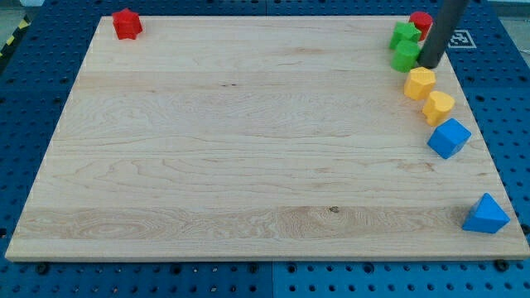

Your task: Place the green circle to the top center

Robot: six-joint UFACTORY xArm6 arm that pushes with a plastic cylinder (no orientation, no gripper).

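Note:
The green circle (405,56) sits near the board's top right corner, just below a green star-shaped block (404,35). My tip (430,63) rests on the board right beside the green circle, on its right, touching or nearly touching it. The dark rod rises from there toward the view's top right, partly hiding a red block (420,23) behind it.
Two yellow blocks (419,83) (438,107) lie just below the tip. A blue cube (448,137) sits below them, and a blue triangular block (485,215) sits at the bottom right. A red block (127,23) sits at the top left corner. The wooden board (248,141) rests on a blue pegboard.

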